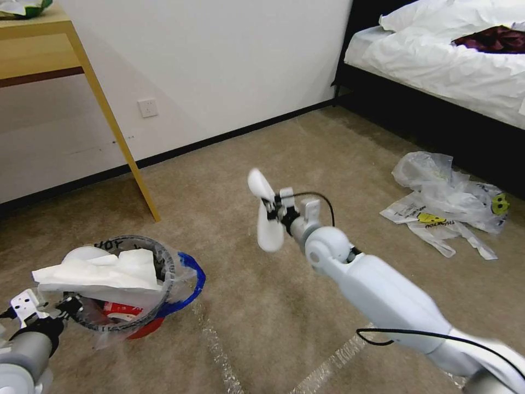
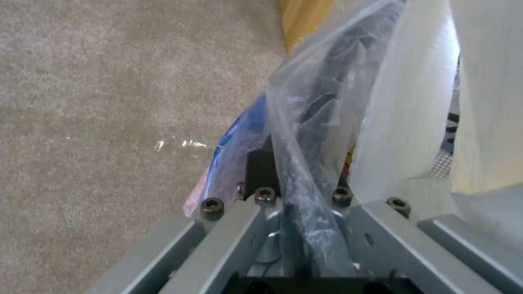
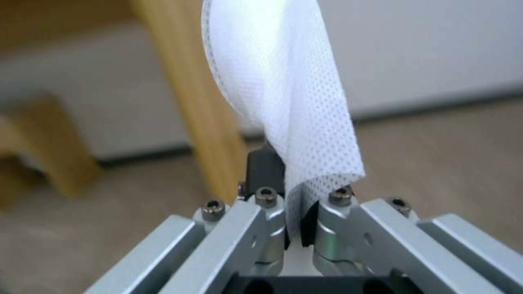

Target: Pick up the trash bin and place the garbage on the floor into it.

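Nearest, my left gripper [image 1: 57, 312] pinches the rim of the trash bin [image 1: 136, 284], already stuffed with white paper [image 1: 104, 271]. Farther out, my right gripper [image 1: 276, 210] is clamped on a white slipper [image 1: 265, 213] held above the floor [image 1: 235, 164]. Beyond, clear plastic bags [image 1: 445, 200] lie beside the bed [image 1: 437, 60].

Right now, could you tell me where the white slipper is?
The white slipper hangs clamped in the right gripper, in mid-air at the centre of the head view, above the carpet, right of the trash bin that the left gripper grips.
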You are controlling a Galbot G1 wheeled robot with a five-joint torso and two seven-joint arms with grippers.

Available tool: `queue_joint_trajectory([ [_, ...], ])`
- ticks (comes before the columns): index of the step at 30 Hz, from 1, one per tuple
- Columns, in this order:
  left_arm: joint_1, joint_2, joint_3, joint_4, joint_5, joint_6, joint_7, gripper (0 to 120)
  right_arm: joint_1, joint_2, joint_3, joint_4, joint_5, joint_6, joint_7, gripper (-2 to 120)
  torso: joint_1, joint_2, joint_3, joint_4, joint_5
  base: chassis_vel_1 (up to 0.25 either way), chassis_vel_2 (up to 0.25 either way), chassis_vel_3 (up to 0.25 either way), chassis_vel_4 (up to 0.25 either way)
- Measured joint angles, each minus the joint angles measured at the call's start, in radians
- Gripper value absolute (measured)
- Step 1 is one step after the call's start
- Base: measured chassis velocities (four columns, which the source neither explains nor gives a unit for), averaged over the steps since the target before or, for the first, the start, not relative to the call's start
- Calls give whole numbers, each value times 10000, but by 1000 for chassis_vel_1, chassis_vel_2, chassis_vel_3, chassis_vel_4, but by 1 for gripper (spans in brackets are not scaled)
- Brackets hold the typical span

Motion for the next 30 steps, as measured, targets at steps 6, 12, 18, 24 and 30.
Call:
queue_joint_trajectory([
  [6,197,203,27,-270,-423,15,-186,1,632,132,-265,757,487,1300,-1197,1,0,0,0,0,0,0,0,0,0],
  [12,347,451,38,-557,-1136,21,-440,1,1311,645,-732,739,829,2362,-1952,1,0,-1,0,-4,-1,0,0,0,0],
  [18,477,726,246,-724,-1728,24,-716,1,2263,1406,-1607,698,1303,3202,-2956,1,0,-1,0,-3,-3,0,0,0,0],
  [24,551,952,370,-753,-2006,24,-879,1,2628,1896,-2546,445,1532,3613,-3457,1,0,0,0,-2,-3,0,0,0,0],
  [30,542,994,540,-762,-2030,24,-917,1,2677,2348,-3294,-53,1563,3822,-3758,1,0,-1,0,0,-2,0,0,0,0],
])
